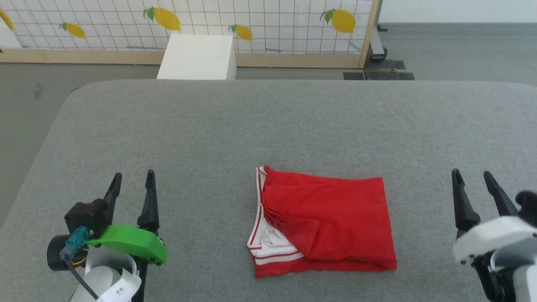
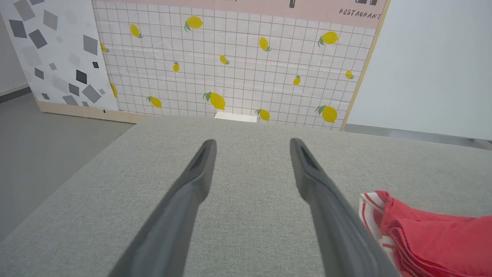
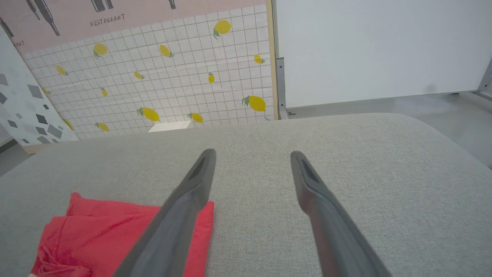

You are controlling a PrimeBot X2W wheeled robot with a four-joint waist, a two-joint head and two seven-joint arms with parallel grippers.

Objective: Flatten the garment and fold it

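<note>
The garment [image 1: 327,222] lies folded into a compact red rectangle on the grey table, with white panels and red-and-white striped trim showing along its left edge. My left gripper [image 1: 132,176] hovers open well to its left, nothing between the fingers. My right gripper [image 1: 473,174] stands open to its right, also apart from it. In the left wrist view the garment [image 2: 426,238] sits at the lower right beside my left gripper [image 2: 251,143]. In the right wrist view the garment [image 3: 107,234] lies at the lower left, partly behind a finger of my right gripper [image 3: 251,154].
The grey padded table [image 1: 268,126] spreads wide around the cloth, with rounded far corners. Beyond its far edge stand a white box [image 1: 197,56] and a lemon-patterned tiled screen [image 1: 251,21]. A dark metal base [image 1: 377,73] rests on the floor at the back right.
</note>
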